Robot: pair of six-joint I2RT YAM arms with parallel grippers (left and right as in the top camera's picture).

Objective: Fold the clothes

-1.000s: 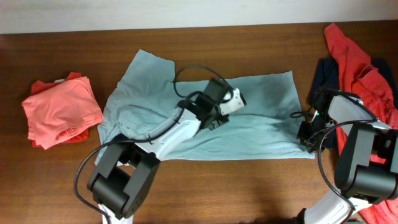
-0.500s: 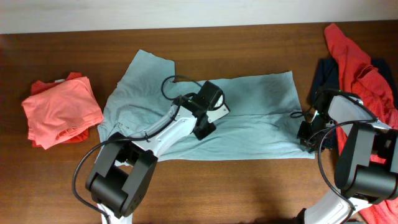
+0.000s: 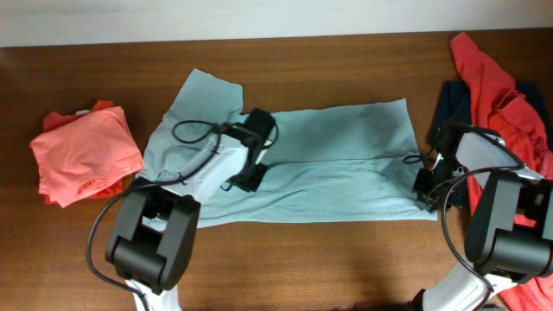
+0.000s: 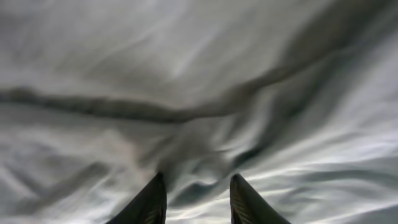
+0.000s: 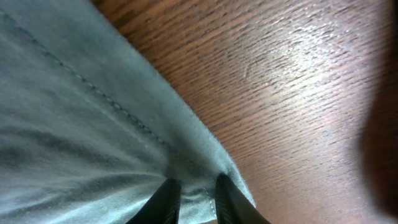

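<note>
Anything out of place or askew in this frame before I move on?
The grey-blue T-shirt is rumpled at its left end, with one sleeve jutting up at an angle. At far right a coral-red and navy heap lies unfolded and sprawled, unlike the neat coral stack at left.

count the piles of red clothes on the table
2: a folded stack at the far left, a loose heap at the far right over a dark piece. More may hide inside each.
</note>
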